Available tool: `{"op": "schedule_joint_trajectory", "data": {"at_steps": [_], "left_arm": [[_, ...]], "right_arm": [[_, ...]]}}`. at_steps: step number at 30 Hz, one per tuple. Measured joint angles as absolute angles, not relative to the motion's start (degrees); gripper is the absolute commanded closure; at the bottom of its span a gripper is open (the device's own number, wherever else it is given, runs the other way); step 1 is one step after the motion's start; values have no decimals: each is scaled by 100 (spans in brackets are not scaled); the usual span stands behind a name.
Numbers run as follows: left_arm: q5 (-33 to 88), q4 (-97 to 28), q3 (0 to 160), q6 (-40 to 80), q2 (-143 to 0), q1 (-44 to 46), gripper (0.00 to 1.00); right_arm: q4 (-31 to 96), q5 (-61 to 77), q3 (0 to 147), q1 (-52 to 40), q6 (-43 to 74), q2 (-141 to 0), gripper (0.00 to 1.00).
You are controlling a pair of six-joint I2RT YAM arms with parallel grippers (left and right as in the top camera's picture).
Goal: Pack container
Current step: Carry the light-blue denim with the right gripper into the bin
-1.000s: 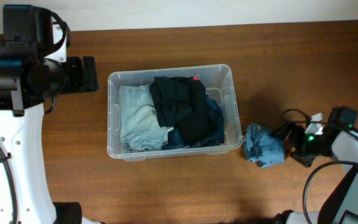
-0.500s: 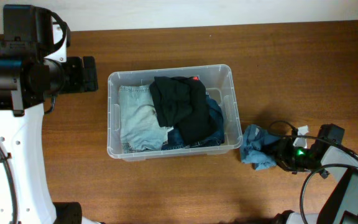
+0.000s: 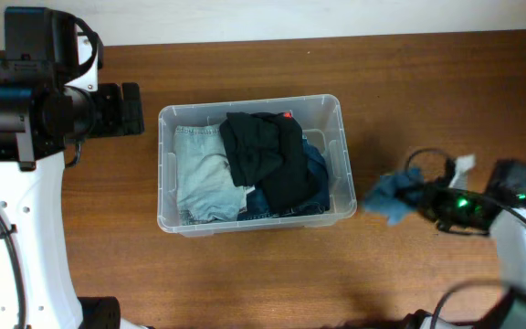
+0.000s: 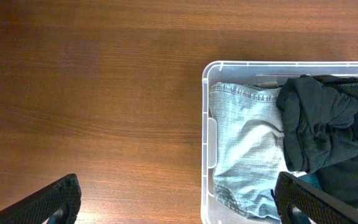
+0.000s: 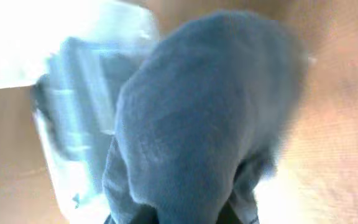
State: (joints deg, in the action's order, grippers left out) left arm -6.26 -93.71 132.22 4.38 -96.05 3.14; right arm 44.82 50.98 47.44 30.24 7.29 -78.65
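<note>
While the left jaws gape apart with the container (image 4: 207,134) ahead of them, the right jaws clamp a blue cloth (image 3: 393,194), container just beyond.

White left arm (image 3: 26,210), black motor housings (image 3: 26,110), black-fingered left claw (image 4: 179,200), green light (image 3: 465,200) on right arm (image 3: 519,233)

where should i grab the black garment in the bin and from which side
Pinch the black garment at its bunched upper folds, coming straight down from above. It lies on top of the denim, and the container walls block any sideways approach. The right gripper is shut on a blue cloth.
</note>
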Motion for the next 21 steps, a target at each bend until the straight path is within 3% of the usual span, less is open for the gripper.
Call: {"op": "schedule_joint_trajectory", "data": {"at_steps": [8,21], "left_arm": [[-626,-9371,13222,438,-9605,314,1],[-626,-9373,13222,438,-9605,314,1]], "right_arm": [[4615,5457,6215,2189,1039,-6650,96],[1184,5922,6556,-1647,2665,-7048,96]]}}
